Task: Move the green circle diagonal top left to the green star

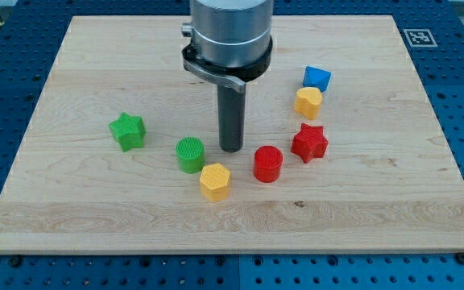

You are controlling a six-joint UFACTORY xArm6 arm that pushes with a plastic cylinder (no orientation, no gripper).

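Note:
The green circle [190, 154] sits on the wooden board just left of centre. The green star [127, 130] lies to its left and a little higher. My tip [230, 148] rests on the board just right of the green circle, a small gap apart, with the red circle [268, 163] to its right.
A yellow hexagon [215, 180] lies just below and right of the green circle. A red star [309, 142], a yellow heart-like block [308, 102] and a blue triangle [317, 78] stand at the view's right. The board's edge [232, 251] runs along the view's bottom.

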